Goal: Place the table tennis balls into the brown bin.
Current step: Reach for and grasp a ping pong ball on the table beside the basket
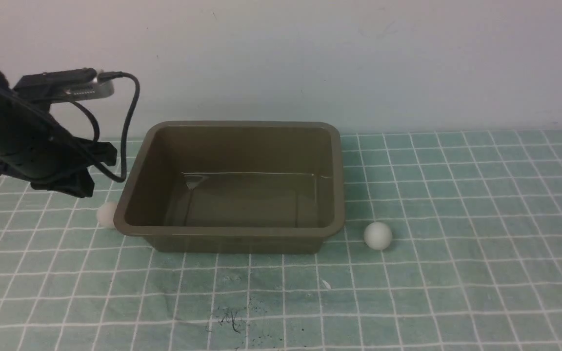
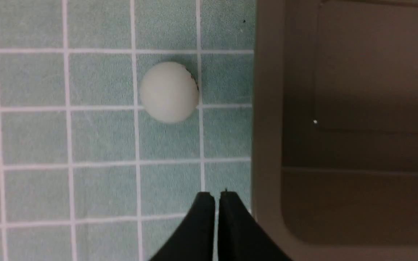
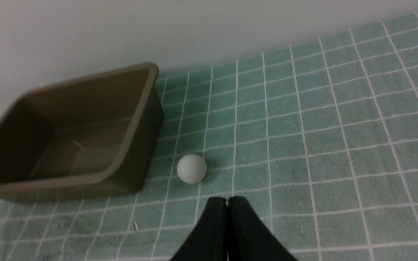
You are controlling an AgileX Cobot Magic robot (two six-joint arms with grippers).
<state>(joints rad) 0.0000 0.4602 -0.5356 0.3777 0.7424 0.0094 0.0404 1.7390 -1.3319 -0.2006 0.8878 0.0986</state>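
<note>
The brown bin (image 1: 137,161) stands in the middle of the checked cloth with nothing inside it. One table tennis ball (image 1: 107,214) lies against its left side, partly hidden by the rim; the left wrist view shows this ball (image 2: 169,92) on the cloth next to the bin's rim (image 2: 267,108). My left gripper (image 2: 216,195) hovers above the cloth a short way from that ball, shut and holding nothing. The other ball (image 1: 377,236) rests off the bin's front right corner. My right gripper (image 3: 227,200) is shut and empty, well in front of that ball (image 3: 191,169).
The green checked cloth (image 1: 456,273) covers the table up to a white wall (image 1: 310,58) close behind the bin. My left arm (image 1: 27,141) with its looping black cable hangs over the cloth left of the bin. The right arm is outside the front view.
</note>
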